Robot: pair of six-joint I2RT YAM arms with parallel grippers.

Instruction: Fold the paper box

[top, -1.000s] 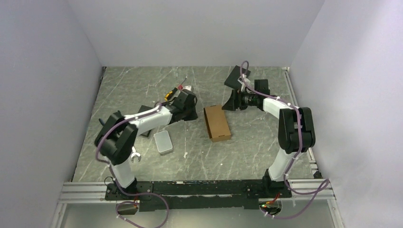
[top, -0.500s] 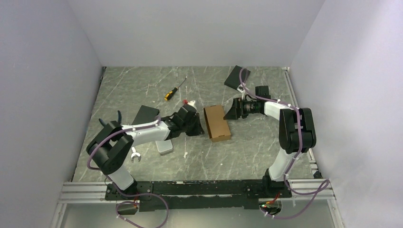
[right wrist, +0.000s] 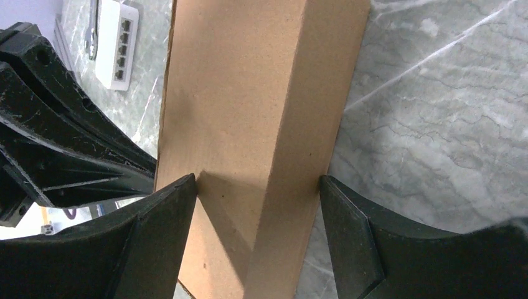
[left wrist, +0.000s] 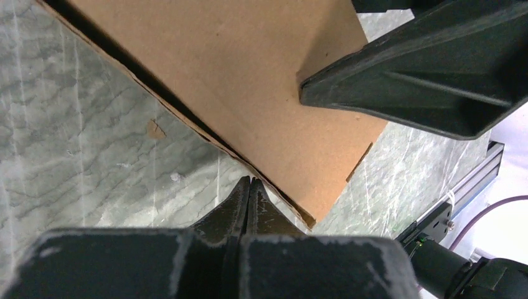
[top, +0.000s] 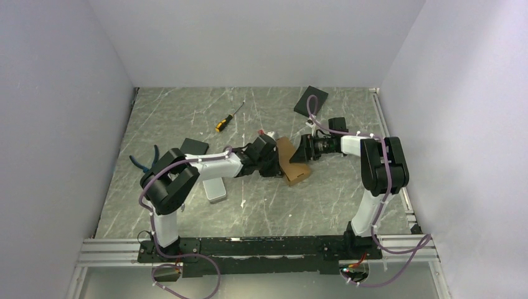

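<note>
Left wrist view.

Left end effector (left wrist: pixel 249 187): jaws pressed fully together, nothing held. The tips touched the near lower edge of the paper box (left wrist: pixel 236 75), at the dark seam under its top panel.

Right end effector (right wrist: pixel 258 180): jaws spread wide and straddling one long edge of the paper box, one finger on its top panel and the other at the long side.

Paper box: rested on the table (right wrist: pixel 436 124) directly ahead of both end effectors and between them. It sat askew.

Hazards, as judged:
- The closed left tips could skid off the thin edge instead of entering the seam, because the contact was narrow.
- A harder push could twist the paper box out from between the right fingers.
- A tight squeeze could buckle the cardboard walls.
- The two end effectors were very close together, so their fingers could collide.

Containers:
- Paper box: the faces seen were closed, and the contents could not be told.
- Grey tin (top: pixel 216 193): well behind the left end effector, beside that arm. Its lid was on and the contents were unseen.
</note>
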